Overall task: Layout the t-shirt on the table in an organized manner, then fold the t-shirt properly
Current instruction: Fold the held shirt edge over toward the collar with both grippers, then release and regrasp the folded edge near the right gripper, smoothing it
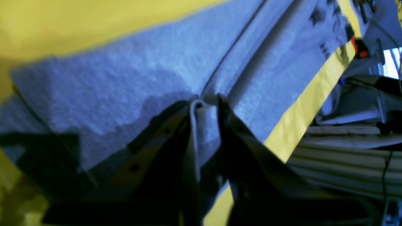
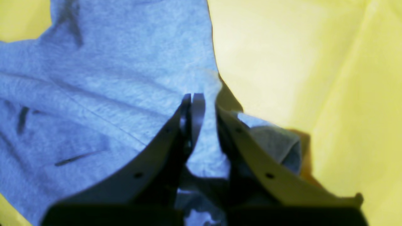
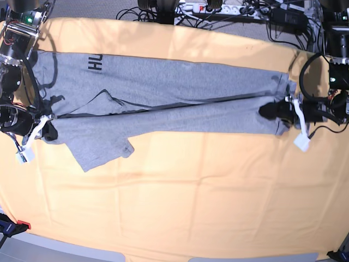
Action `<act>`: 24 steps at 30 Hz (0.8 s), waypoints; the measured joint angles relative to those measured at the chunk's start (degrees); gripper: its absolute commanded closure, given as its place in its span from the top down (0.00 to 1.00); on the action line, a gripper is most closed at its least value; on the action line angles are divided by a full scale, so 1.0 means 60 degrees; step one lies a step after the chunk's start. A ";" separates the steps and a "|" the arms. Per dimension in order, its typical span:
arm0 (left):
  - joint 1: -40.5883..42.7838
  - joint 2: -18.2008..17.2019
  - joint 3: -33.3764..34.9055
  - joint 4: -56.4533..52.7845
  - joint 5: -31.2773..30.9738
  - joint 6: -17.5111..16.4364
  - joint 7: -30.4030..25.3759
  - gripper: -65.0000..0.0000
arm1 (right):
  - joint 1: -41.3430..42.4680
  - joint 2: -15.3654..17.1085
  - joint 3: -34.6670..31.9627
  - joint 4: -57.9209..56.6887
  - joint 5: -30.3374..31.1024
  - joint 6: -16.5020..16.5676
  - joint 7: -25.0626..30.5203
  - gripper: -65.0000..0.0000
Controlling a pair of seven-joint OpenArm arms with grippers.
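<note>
The grey t-shirt (image 3: 174, 87) lies pulled out long across the far half of the yellow table (image 3: 191, 196), folded lengthwise, with black letters near its left end and one sleeve (image 3: 103, 150) hanging toward the front. My left gripper (image 3: 279, 112) is at the shirt's right end, shut on a pinch of grey cloth; the left wrist view shows the fold between the gripper (image 1: 207, 102) fingers. My right gripper (image 3: 48, 131) holds the left end, and the right wrist view shows the gripper (image 2: 204, 103) shut on the shirt's edge (image 2: 110, 78).
Cables and a power strip (image 3: 218, 8) run along the table's far edge. A red and black clamp (image 3: 16, 225) sits at the front left corner. Beyond the table edge in the left wrist view is cluttered equipment (image 1: 361, 125). Yellow cloth (image 2: 298, 62) spreads right of the shirt.
</note>
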 measured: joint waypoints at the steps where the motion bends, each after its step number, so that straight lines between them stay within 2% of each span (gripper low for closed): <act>1: 0.0084 -0.0004 0.0000 0.0000 0.0051 0.0000 0.0004 0.00 | -0.0044 0.0000 0.0000 0.0000 0.0000 0.0000 -0.0091 0.00; 3: 0.0131 0.0004 0.0000 -0.0004 0.0080 0.0000 0.0044 0.00 | -0.0168 -0.0004 0.0000 0.0000 -0.0004 0.0000 -0.0102 0.00; 4: 0.0127 0.0000 0.0000 -0.0004 0.0077 0.0000 0.0040 0.04 | -0.0208 -0.0004 0.0000 0.0000 -0.0007 0.0000 -0.0109 0.09; 7: 0.0076 -0.0025 0.0000 0.0000 0.0109 0.0000 0.0022 0.49 | -0.0197 0.0102 -0.0007 0.0000 -0.0499 0.0004 -0.0197 0.54; 8: 0.0080 -0.0036 0.0000 0.0000 0.0120 0.0000 0.0029 0.59 | -0.0189 0.0204 -0.0007 0.0000 -0.0710 0.0004 -0.0208 0.64; 9: 0.0087 -0.0047 0.0000 -0.0004 0.0120 0.0000 0.0055 0.63 | -0.0193 0.0331 -0.0007 0.0000 -0.0816 0.0000 -0.0237 0.68; 13: 0.0080 -0.0047 0.0000 -0.0004 0.0146 0.0000 0.0044 0.63 | 0.0157 0.0929 -0.0007 0.0109 -0.0546 -0.0448 -0.0608 0.68; 15: 0.0087 -0.0047 0.0000 -0.0004 0.0149 0.0000 -0.0069 0.63 | 0.0495 0.1147 0.0000 0.0189 0.0353 -0.0554 -0.0565 0.68; 18: 0.0080 -0.0047 0.0000 0.0000 0.0146 0.0000 -0.0138 0.63 | 0.0874 0.1104 0.0007 0.0233 0.1351 -0.0714 -0.0295 0.68; 22: 0.0076 -0.0044 0.0000 0.0000 0.0146 0.0000 -0.0138 0.63 | 0.0958 0.0827 -0.0004 0.0222 0.0831 -0.0696 -0.0131 0.68; 24: 0.0058 -0.0047 0.0000 0.0000 0.0149 0.0000 -0.0135 0.63 | 0.0929 0.0736 0.0004 0.0193 0.0827 -0.0714 0.0466 0.68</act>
